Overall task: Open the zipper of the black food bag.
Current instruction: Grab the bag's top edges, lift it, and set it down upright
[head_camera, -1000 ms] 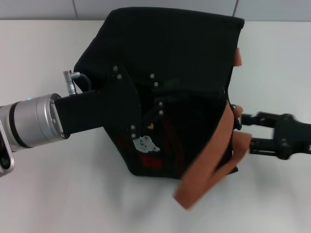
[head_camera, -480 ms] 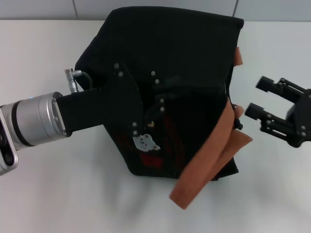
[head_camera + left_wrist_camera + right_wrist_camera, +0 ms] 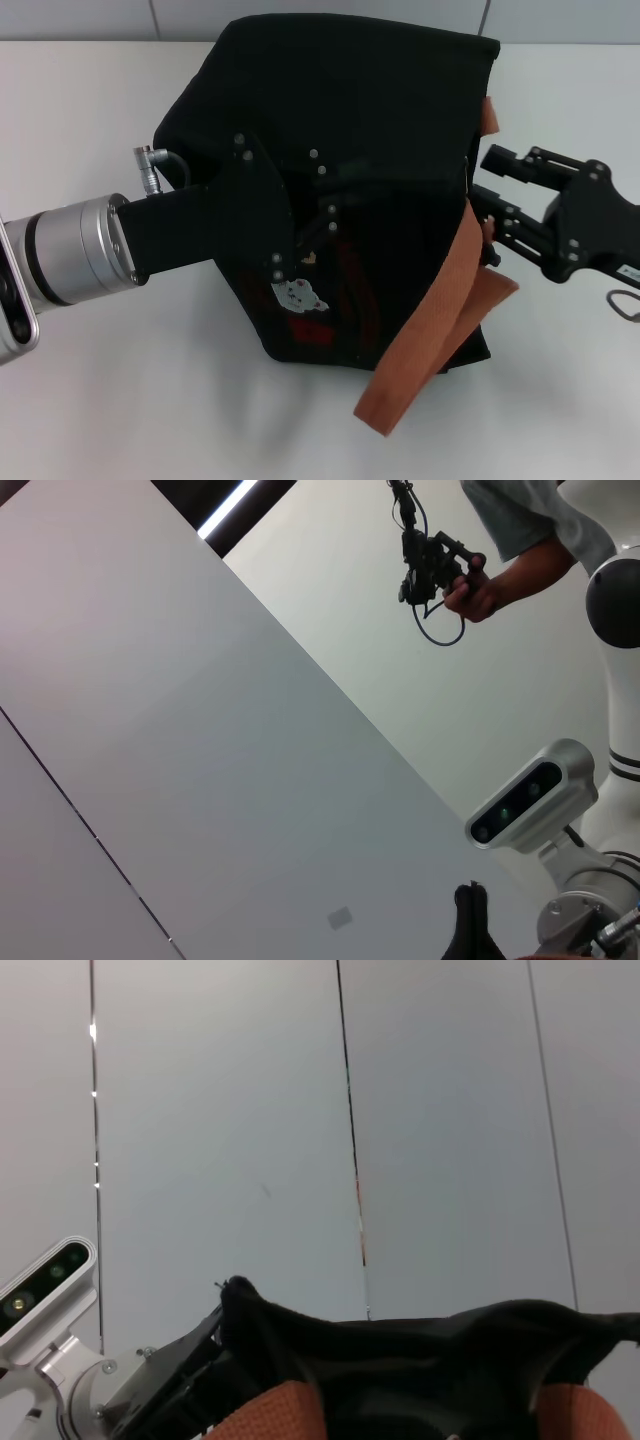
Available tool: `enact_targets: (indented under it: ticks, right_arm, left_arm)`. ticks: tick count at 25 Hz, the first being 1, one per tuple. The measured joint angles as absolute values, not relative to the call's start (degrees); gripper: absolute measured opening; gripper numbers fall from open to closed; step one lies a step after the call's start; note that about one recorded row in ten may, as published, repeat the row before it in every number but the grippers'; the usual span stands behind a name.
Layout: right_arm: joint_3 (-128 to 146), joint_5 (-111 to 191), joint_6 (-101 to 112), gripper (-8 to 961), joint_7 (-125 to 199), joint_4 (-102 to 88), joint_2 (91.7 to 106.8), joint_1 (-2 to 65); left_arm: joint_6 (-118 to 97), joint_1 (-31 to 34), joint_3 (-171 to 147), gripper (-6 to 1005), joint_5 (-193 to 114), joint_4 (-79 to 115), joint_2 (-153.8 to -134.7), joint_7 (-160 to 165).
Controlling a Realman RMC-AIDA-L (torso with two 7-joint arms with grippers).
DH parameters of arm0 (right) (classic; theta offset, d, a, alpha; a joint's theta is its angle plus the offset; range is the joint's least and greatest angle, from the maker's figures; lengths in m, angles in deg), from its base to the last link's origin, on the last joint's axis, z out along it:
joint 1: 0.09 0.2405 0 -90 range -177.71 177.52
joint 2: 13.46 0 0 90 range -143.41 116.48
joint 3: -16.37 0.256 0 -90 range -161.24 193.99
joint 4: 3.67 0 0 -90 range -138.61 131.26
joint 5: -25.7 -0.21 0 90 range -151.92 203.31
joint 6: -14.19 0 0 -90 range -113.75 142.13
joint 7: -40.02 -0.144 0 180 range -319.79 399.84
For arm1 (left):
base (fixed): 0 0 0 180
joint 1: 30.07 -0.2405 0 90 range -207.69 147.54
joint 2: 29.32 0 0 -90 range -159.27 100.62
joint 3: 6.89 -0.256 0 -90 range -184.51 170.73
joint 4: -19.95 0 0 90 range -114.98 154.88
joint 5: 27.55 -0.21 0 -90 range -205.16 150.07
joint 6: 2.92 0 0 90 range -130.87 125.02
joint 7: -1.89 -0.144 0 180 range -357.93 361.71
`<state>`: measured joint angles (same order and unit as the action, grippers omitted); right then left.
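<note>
The black food bag [image 3: 380,110] stands in the middle of the white table, showing a white bear patch [image 3: 300,295] and a red mark [image 3: 315,330]. Its orange-brown handles [image 3: 440,310] hang down its right side. I cannot make out the zipper on the black fabric. My left gripper [image 3: 325,220] reaches in from the left and lies against the bag's front. My right gripper [image 3: 487,180] is open at the bag's right edge, just above the handle. In the right wrist view the bag [image 3: 420,1360] and handles [image 3: 280,1415] fill the lower part.
Bare white table [image 3: 120,400] lies left of and in front of the bag, with a grey wall behind. A thin cable loop [image 3: 625,303] hangs by my right wrist. In the left wrist view a person's hand [image 3: 480,585] holds a device.
My right gripper pulled away to the right from the lower handle, then came back toward the bag's edge higher up. The loose handle strap shifted a little. The left arm stayed put.
</note>
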<state>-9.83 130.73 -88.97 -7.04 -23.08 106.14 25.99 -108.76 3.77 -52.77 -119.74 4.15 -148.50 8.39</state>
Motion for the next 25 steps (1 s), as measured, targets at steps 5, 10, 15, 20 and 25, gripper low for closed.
enact_targets:
  ticks: [5, 10, 15, 20, 25]
  right_arm:
    - [-10.46, 132.03, -87.91, 450, -6.88, -22.86, 106.14, 27.27]
    - [-10.58, 131.93, -86.97, 448, -6.56, -22.87, 106.18, 27.80]
    - [-10.55, 131.89, -86.19, 433, -6.55, -23.05, 106.15, 28.62]
    - [-10.52, 132.01, -85.99, 260, -6.54, -23.38, 106.05, 29.30]
    - [-10.64, 132.27, -85.97, 80, -6.55, -23.88, 105.97, 29.21]
  left_arm:
    - [-108.73, 3.87, -52.77, 97, -119.74, 4.24, -148.50, 8.39]
    - [-108.72, 4.17, -52.83, 97, -119.74, 4.24, -148.50, 8.39]
    - [-108.82, 4.25, -52.97, 97, -119.74, 4.22, -148.50, 8.44]
    - [-108.94, 4.28, -53.03, 97, -119.74, 4.22, -148.50, 8.42]
    - [-109.03, 4.27, -53.04, 97, -119.75, 4.21, -148.50, 8.39]
